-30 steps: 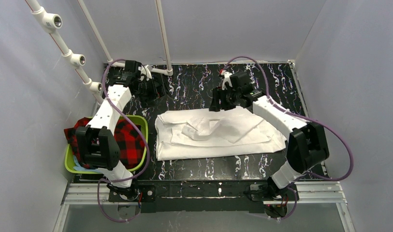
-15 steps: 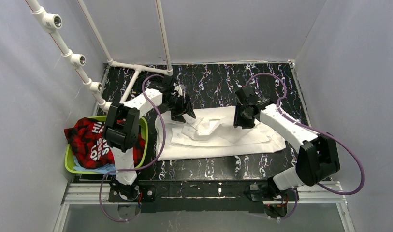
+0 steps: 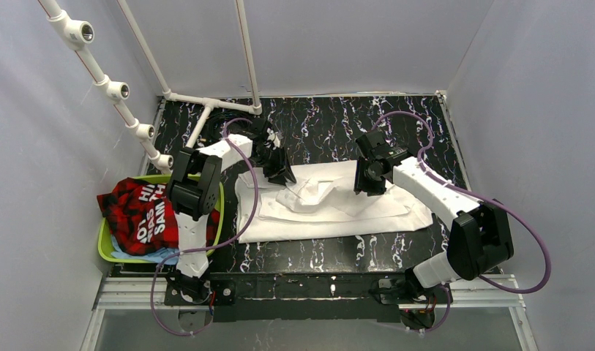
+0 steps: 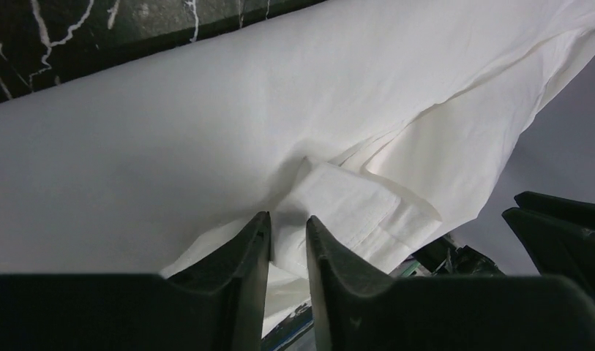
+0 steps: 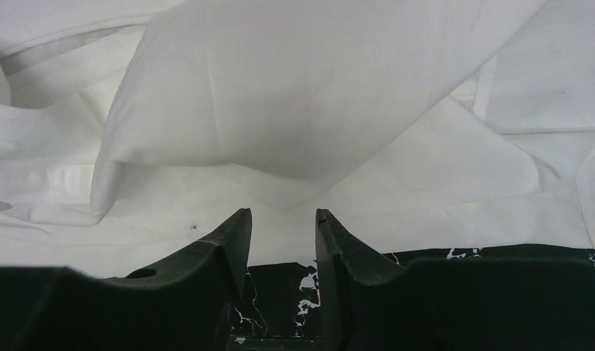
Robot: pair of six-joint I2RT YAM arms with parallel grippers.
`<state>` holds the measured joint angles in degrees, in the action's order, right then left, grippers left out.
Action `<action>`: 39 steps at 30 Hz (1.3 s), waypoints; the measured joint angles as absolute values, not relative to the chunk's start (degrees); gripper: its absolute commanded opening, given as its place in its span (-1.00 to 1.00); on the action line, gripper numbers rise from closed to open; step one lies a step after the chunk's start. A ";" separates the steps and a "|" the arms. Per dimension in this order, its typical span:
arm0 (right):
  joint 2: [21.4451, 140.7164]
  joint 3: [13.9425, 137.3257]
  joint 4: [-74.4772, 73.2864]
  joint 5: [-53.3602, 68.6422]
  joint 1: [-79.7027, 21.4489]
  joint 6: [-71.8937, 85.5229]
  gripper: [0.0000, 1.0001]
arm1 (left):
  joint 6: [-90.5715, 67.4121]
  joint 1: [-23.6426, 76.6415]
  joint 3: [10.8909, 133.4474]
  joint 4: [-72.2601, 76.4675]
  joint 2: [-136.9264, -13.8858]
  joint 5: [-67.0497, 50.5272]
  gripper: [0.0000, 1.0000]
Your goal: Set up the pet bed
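Note:
The white pet bed cloth (image 3: 338, 208) lies flat and rumpled across the middle of the black marbled table, with loose folds near its far left part. My left gripper (image 3: 283, 175) sits at those folds. In the left wrist view its fingers (image 4: 288, 219) stand close together with a raised fold of the cloth (image 4: 331, 197) between them. My right gripper (image 3: 366, 184) hovers above the cloth's far edge near the middle. In the right wrist view its fingers (image 5: 283, 213) stand apart over the cloth's hem (image 5: 397, 219), with bare table showing between them.
A green basket (image 3: 217, 191) holding a red plaid cloth (image 3: 140, 212) stands at the table's left edge. A white pipe frame (image 3: 206, 102) rises from the far left corner. Grey walls close in on three sides.
My left arm came down from just beyond the cloth's far left edge to the folds, and its jaws are closing around one. My right gripper moved sideways and down a little, still above the cloth, and narrowed.

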<state>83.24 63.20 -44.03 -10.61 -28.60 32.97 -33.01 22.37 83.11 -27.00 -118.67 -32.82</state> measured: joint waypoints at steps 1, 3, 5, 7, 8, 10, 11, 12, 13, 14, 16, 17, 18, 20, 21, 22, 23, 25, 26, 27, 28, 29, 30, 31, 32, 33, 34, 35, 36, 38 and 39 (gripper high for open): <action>83.40 63.22 -44.03 -10.59 -28.60 32.99 -0.08 | -33.39 22.37 83.11 -27.07 -118.63 -32.99 -0.86; 83.70 63.22 -44.03 -10.61 -28.60 32.99 -0.08 | -34.00 22.37 83.11 -27.35 -118.52 -33.15 -1.00; 83.83 63.22 -44.01 -10.61 -28.60 32.99 -0.08 | -34.28 22.37 83.13 -27.94 -118.34 -33.21 -1.00; 83.88 63.22 -44.01 -10.74 -28.60 32.99 -0.08 | -34.15 22.37 83.22 -29.08 -117.80 -32.93 -1.00; 83.90 63.22 -44.01 -10.85 -28.60 32.99 -0.07 | -34.15 22.37 83.22 -29.74 -117.21 -32.47 -1.00; 84.07 63.26 -44.01 -11.11 -28.60 32.99 -0.03 | -34.15 22.37 83.22 -30.89 -115.52 -31.20 -1.00; 84.16 63.29 -43.99 -11.29 -28.60 33.01 0.01 | -34.15 22.37 83.20 -31.57 -114.26 -30.02 -1.00; 84.29 63.31 -43.99 -11.55 -28.60 32.97 0.05 | -34.26 22.37 83.18 -32.18 -112.62 -28.73 -1.00; 84.38 63.31 -43.99 -11.75 -28.60 32.86 0.10 | -34.44 22.37 83.18 -32.69 -111.15 -27.38 -1.00; 84.40 63.31 -43.97 -11.90 -28.60 32.67 0.14 | -34.79 22.35 83.18 -33.52 -109.21 -25.74 -1.00; 84.42 63.31 -43.77 -12.08 -28.60 31.48 0.22 | -35.79 22.22 83.37 -35.46 -105.54 -22.76 -1.00; 84.42 63.31 -43.53 -12.34 -28.60 30.74 0.23 | -36.27 22.17 83.72 -36.69 -103.96 -21.43 -1.00; 84.44 63.31 -43.33 -12.71 -28.58 29.76 0.24 | -36.80 22.09 84.27 -37.87 -102.78 -20.12 -1.00; 84.68 63.33 -42.98 -13.39 -28.38 28.05 0.24 | -37.65 21.96 85.06 -39.35 -101.38 -17.65 -1.00; 85.12 63.33 -42.54 -13.61 -28.05 26.89 0.24 | -38.15 21.87 85.32 -40.05 -100.84 -16.19 -1.00; 85.65 63.33 -42.13 -13.63 -27.75 26.30 0.23 | -38.50 21.87 85.47 -40.88 -100.57 -14.92 -1.00; 86.48 63.35 -41.45 -13.63 -27.29 25.43 0.23 | -38.92 21.87 85.58 -41.82 -100.51 -13.58 -1.00; 89.06 63.35 -39.31 -13.47 -26.24 23.94 0.23 | -39.81 21.85 85.67 -43.88 -100.51 -10.48 -1.00; 90.17 63.35 -38.41 -13.34 -25.89 23.55 0.22 | -40.21 21.85 85.67 -44.73 -100.51 -9.23 -1.00; 91.53 63.35 -37.30 -13.21 -25.50 23.11 0.22 | -40.62 21.85 85.67 -45.58 -100.51 -7.79 -1.00; 92.84 63.35 -36.10 -13.06 -25.17 22.59 0.22 | -40.99 21.85 85.67 -46.26 -100.49 -6.35 -1.00; 94.08 63.35 -34.98 -12.88 -24.91 22.22 0.23 | -41.19 21.82 85.67 -46.87 -100.49 -5.04 -1.00; 95.18 63.35 -33.98 -12.71 -24.69 21.96 0.23 | -41.41 21.82 85.67 -47.44 -100.49 -3.79 -1.00; 96.07 63.37 -32.97 -12.58 -24.47 21.67 0.23 | -41.60 21.82 85.69 -47.97 -100.49 -2.66 -1.00; 96.95 63.42 -32.03 -12.36 -24.36 21.39 0.23 | -41.76 21.82 85.73 -48.47 -100.44 -1.69 -1.00; 97.65 63.57 -31.51 -12.21 -24.32 21.12 0.23 | -41.82 21.82 85.82 -48.73 -100.44 -1.06 -1.00; 98.54 64.05 -31.22 -12.01 -24.25 20.88 0.23 | -41.82 21.82 86.06 -49.10 -100.44 -0.27 -1.00; 99.50 64.82 -31.00 -11.84 -24.21 20.73 0.24 | -41.78 21.82 86.37 -49.47 -100.44 0.43 -1.00; 100.55 65.76 -30.79 -11.77 -24.21 20.58 0.23 | -41.63 21.82 86.70 -49.76 -100.44 0.99 -0.97; 102.08 67.09 -30.22 -11.73 -24.18 20.53 0.23 | -41.06 21.80 87.94 -50.48 -100.44 1.76 -0.59; 102.67 67.61 -30.13 -11.73 -24.18 20.53 0.23 | -40.58 21.80 88.86 -50.98 -100.44 2.04 -0.30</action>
